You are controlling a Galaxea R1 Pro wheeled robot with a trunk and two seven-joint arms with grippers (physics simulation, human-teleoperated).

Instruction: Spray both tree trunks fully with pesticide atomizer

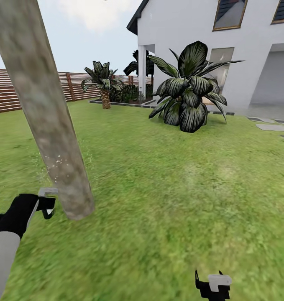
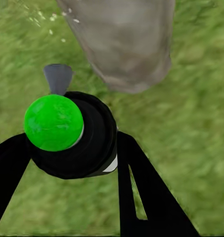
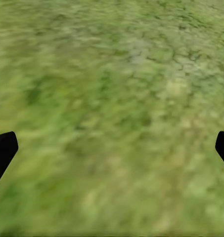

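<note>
Left gripper (image 2: 74,148) is clamped on the pesticide atomizer (image 2: 72,136), centre-left of the left wrist frame, green spot on top, grey nozzle toward the tree trunk (image 2: 124,42). In the head frame the left gripper (image 1: 47,205) sits lower left, just beside the tree trunk (image 1: 45,113), near its base. White pesticide specks (image 1: 56,161) dot the trunk's lower part and drift over the grass at its left.

Atomizer judged light, rigid, smooth plastic, likely slippery; best held round the body below the cap, as it is, nozzle left free.

Right gripper (image 1: 213,286), bottom centre-right of the head frame, has its jaws spread wide and empty over the floor (image 3: 112,108).

Surface: blurry, even grass, judged soft. Room: open lawn, big leafy plant (image 1: 190,94) and white house (image 1: 208,42) upper right, slat fence (image 1: 6,90) mid-left.
</note>
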